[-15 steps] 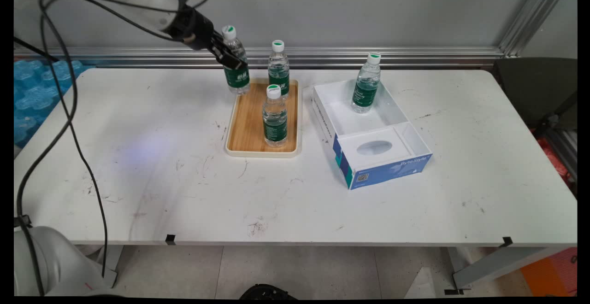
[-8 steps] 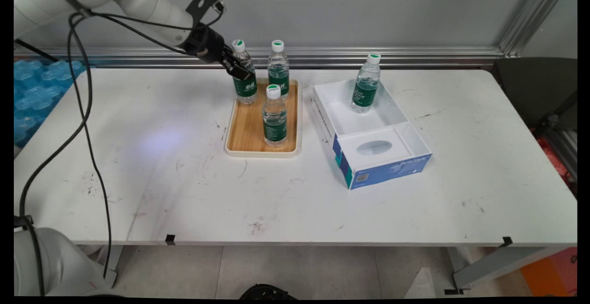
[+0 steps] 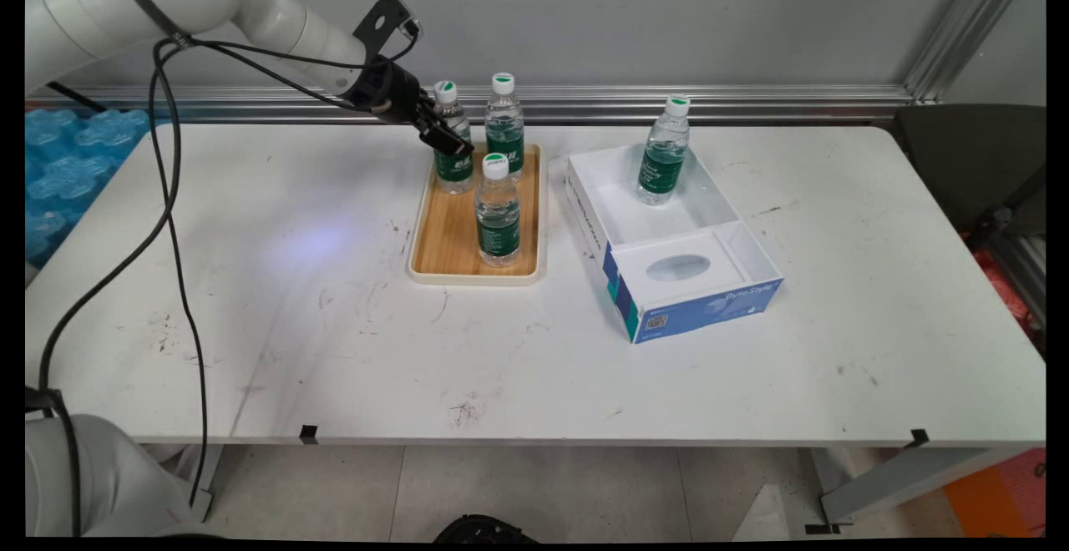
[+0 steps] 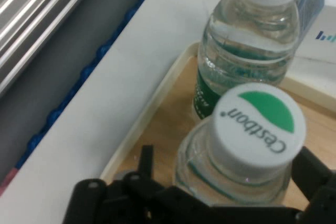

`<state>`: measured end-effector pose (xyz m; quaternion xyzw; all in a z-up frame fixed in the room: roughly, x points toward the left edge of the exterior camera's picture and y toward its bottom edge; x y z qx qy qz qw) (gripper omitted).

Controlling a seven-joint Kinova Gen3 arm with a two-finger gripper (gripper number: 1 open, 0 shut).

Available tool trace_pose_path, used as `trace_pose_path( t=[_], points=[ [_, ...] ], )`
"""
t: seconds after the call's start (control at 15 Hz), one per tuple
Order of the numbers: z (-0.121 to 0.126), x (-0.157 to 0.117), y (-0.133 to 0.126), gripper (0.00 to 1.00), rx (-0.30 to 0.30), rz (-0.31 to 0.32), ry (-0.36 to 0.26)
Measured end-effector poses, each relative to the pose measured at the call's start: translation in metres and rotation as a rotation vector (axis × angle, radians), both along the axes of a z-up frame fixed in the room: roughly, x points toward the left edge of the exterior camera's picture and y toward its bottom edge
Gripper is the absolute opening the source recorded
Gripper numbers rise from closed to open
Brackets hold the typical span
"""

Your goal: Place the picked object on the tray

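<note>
Three bottles (image 3: 499, 210) on tray (image 3: 436, 238) — one in pincer (image 3: 448, 138) — fourth (image 3: 662, 151) in box (image 3: 714, 215).

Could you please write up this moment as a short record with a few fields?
tool: black two-finger tool, shut on held bottle
held bottle: green-label water bottle, upright, over the tray's far left corner
tray: wooden tray with pale rim
other bottles on tray: back bottle, front bottle, both upright
box: open white and blue box, right of the tray
in box: box bottle, upright in the far compartment
</note>
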<state>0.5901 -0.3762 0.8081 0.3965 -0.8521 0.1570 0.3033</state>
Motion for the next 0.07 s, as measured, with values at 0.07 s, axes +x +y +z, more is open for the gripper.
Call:
trace_pose_path(
  t=[0.07],
  points=[
    [-0.0010,0.0001,-0.0009,1.00,-0.003,-0.005,0.000]
  ],
)
